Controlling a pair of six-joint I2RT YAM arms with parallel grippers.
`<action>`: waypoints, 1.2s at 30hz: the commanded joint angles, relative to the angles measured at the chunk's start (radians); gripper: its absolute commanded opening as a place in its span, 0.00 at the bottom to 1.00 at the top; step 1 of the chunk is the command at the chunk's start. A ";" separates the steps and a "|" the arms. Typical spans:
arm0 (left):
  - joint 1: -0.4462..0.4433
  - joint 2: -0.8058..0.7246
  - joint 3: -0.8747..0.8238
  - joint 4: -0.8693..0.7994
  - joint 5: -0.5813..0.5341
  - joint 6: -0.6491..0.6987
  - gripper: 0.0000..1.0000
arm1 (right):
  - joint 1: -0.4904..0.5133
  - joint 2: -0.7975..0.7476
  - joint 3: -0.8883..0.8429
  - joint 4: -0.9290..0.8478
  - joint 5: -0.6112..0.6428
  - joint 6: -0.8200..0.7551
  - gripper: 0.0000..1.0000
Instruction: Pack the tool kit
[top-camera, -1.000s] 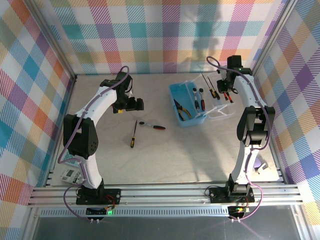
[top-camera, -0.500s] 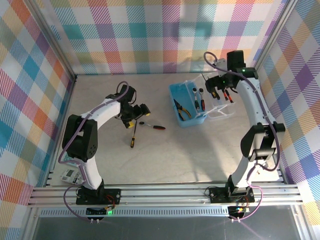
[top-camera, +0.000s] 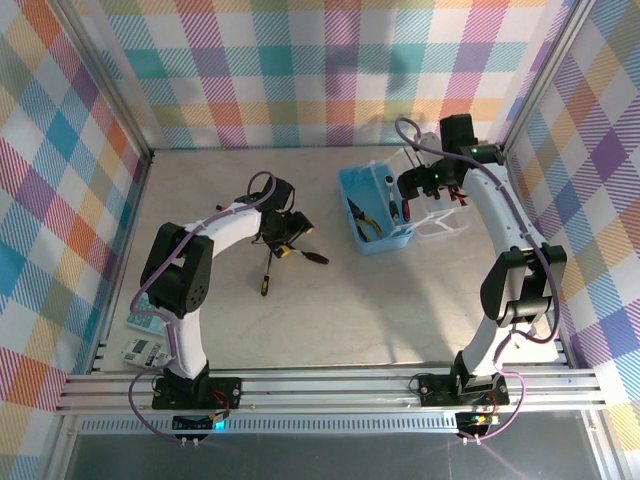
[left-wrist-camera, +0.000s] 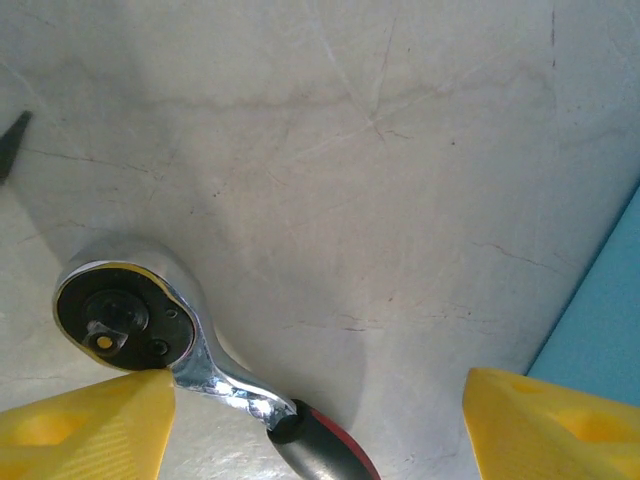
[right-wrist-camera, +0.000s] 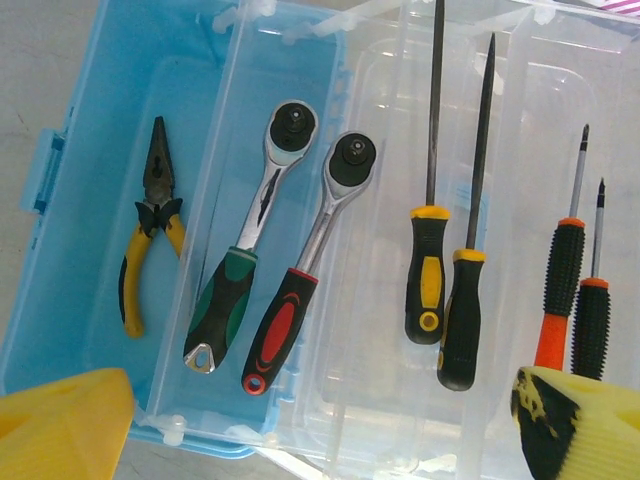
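Setting: a pale table inside plaid walls, seen from above, with two white arms reaching over it.
Tool kit case: the light blue case sits right of centre, its clear lid lying open on its right side.
Already packed: yellow-handled pliers lie in the blue tub. A green-handled ratchet and a red-handled ratchet lie beside them on clear plastic. Four screwdrivers rest further right.
Loose tools: a loose wrench with a chrome head lies on the table left of the case. A yellow-and-black screwdriver lies just beside it.
Left gripper: low over the loose wrench, its yellow fingers standing wide on either side of the neck, gripping nothing.
Right gripper: above the case, spread wide and empty.
Step in hand: most likely picking up the loose wrench.
Next move: the fingers need to close squarely on the neck or handle, low enough to bite on the flat metal. Then comes a lift and a carry rightwards to the case.
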 joint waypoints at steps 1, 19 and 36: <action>0.001 0.008 0.005 -0.052 -0.049 -0.001 0.76 | -0.001 -0.022 -0.017 0.028 -0.035 0.013 0.97; 0.018 0.177 0.192 -0.292 -0.167 0.287 0.57 | -0.001 0.002 -0.013 0.040 -0.055 0.018 0.97; 0.034 0.269 0.329 -0.407 -0.313 0.520 0.45 | -0.001 -0.002 0.001 0.022 -0.051 0.023 0.98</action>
